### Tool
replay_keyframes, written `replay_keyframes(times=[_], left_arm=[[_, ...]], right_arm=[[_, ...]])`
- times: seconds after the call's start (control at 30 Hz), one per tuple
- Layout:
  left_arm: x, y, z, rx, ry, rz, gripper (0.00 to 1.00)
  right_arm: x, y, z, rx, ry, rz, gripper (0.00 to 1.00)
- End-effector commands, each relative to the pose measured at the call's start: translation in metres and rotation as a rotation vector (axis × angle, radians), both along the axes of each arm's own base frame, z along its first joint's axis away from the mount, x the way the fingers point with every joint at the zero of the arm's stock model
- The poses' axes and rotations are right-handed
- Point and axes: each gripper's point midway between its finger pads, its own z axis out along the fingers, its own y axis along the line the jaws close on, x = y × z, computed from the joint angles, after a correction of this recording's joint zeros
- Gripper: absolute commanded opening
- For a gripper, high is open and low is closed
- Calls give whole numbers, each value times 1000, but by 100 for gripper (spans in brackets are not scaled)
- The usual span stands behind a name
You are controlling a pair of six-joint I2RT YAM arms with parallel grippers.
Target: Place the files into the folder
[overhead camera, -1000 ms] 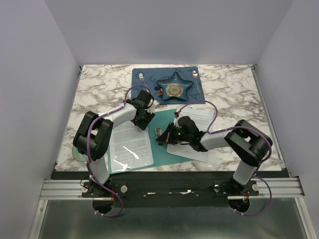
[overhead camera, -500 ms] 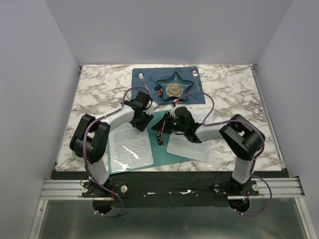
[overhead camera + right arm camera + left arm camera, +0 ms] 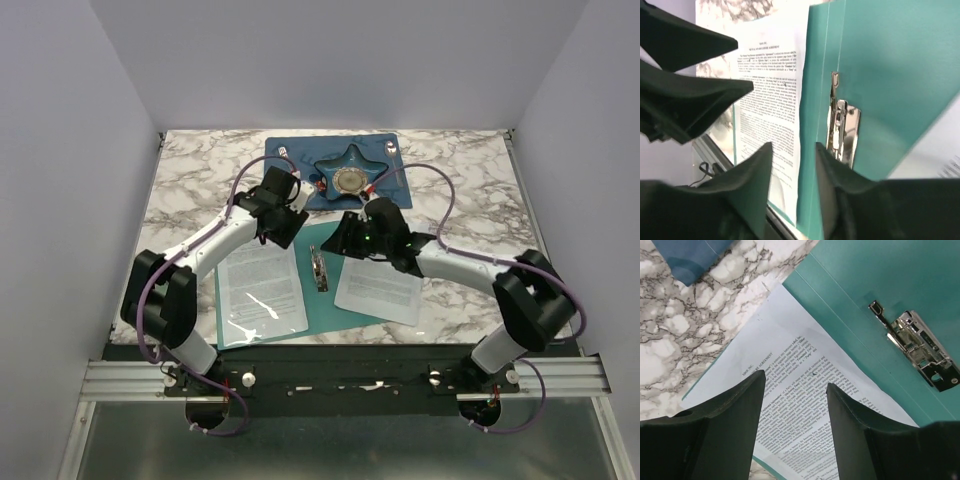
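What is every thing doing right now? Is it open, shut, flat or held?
folder: open, lying flat.
silver clip: on the folder's spine, no paper under it.
left sheets: flat on the folder, not held.
right sheets: flat, partly on the folder, not held.
left gripper: open, empty, above the left sheets.
right gripper: open, empty.
star dish: upright on the blue placemat.

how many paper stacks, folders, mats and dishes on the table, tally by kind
paper stacks: 2
folder: 1
placemat: 1
star dish: 1
total: 5
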Motion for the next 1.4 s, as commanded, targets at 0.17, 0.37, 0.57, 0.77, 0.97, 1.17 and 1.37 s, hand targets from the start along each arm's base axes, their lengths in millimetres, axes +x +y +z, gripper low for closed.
replay_keyframes(times=[0.17, 0.37, 0.57, 0.77, 0.97, 1.17, 1.37], left_arm=[[-6, -33, 21, -73, -5, -84, 66], [-5, -55, 11, -70, 19, -109, 66], [0, -75, 0, -98, 95, -107, 66], [1, -82, -9, -104, 140, -95, 66], [0, -81, -9, -102, 142, -89, 66], [1, -79, -15, -90, 148, -59, 66], [-5, -81, -20, -121, 176, -7, 66]], right_arm=[[-23, -192, -31, -585, 245, -476, 61], [-20, -256, -38, -640, 305, -650, 65], [9, -271, -41, -700, 321, -637, 68], [27, -277, -57, -755, 334, -613, 68], [28, -280, -78, -755, 359, -579, 59], [34, -267, -70, -663, 275, -515, 34], [43, -242, -52, -576, 160, -345, 9]])
